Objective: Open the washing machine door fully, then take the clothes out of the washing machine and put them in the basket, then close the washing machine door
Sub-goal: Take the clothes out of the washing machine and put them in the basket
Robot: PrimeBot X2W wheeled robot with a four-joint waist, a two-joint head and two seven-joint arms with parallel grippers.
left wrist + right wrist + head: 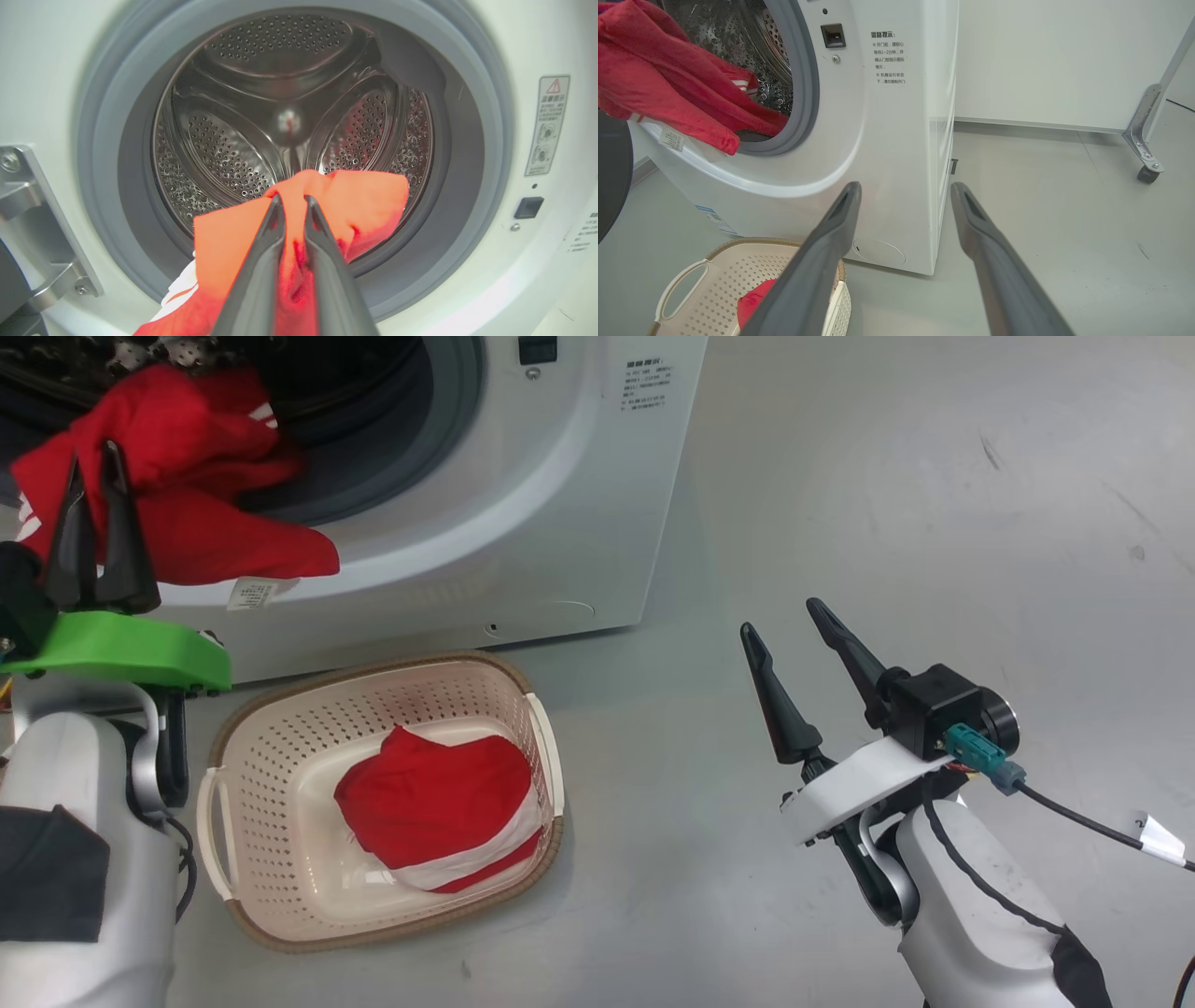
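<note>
The washing machine (560, 476) stands open, its steel drum (289, 107) bare at the back. A red piece of the clothes (187, 439) hangs out over the grey ring, a white tag dangling below it. My left gripper (93, 455) is at the opening, shut on this red fabric (364, 205), which bunches between its fingers. A second red garment with white stripes (439, 803) lies in the cream basket (373, 665) on the floor in front of the machine. My right gripper (780, 618) hangs open and holds nothing, to the right of the basket. A dark curved edge of the washing machine door (607, 177) shows at the left.
The door's metal hinge bracket (42, 224) sits left of the opening. Grey floor stretches to the right of the machine. A white wall panel and a metal leg on a caster (1148, 168) stand at the far right. A cable (1074, 812) trails from my right wrist.
</note>
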